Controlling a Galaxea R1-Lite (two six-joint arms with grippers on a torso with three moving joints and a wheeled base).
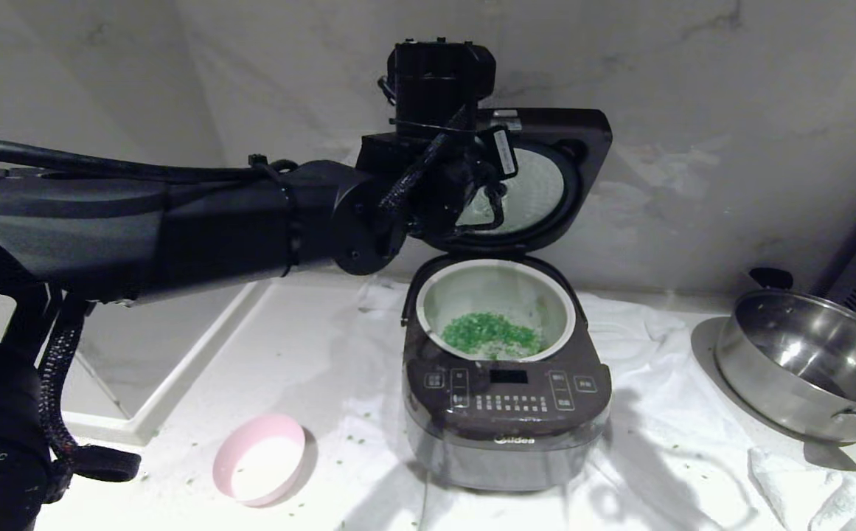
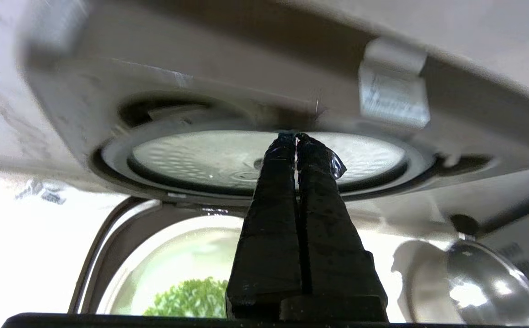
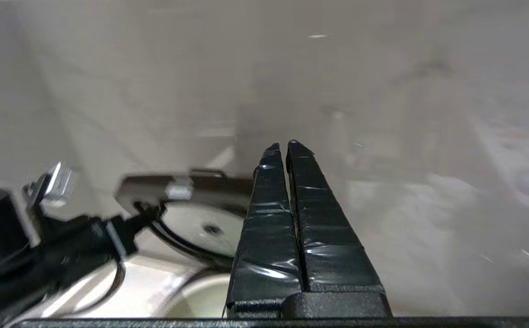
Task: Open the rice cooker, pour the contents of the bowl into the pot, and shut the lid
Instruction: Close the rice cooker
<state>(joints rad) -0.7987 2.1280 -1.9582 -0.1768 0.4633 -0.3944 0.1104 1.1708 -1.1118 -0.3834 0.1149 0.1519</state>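
The rice cooker (image 1: 505,420) stands mid-counter with its lid (image 1: 582,147) swung up against the wall. The white pot (image 1: 423,306) holds the green contents (image 1: 490,333). The pink bowl (image 1: 258,459) lies empty and tilted on the cloth at the front left. My left arm reaches across from the left. Its gripper (image 2: 296,135) is shut on nothing, tips up at the top edge of the lid's silvery plate (image 2: 200,157), above the pot (image 2: 177,246). My right gripper (image 3: 282,145) is shut and empty, in the air beside the lid (image 3: 191,228), pointing at the wall.
A shiny steel pan (image 1: 804,361) with black handles sits at the right. A white cloth (image 1: 656,442) covers the counter, with stray green bits around the bowl. A white tray edge (image 1: 169,369) lies at the left and a crumpled towel (image 1: 804,487) at the front right.
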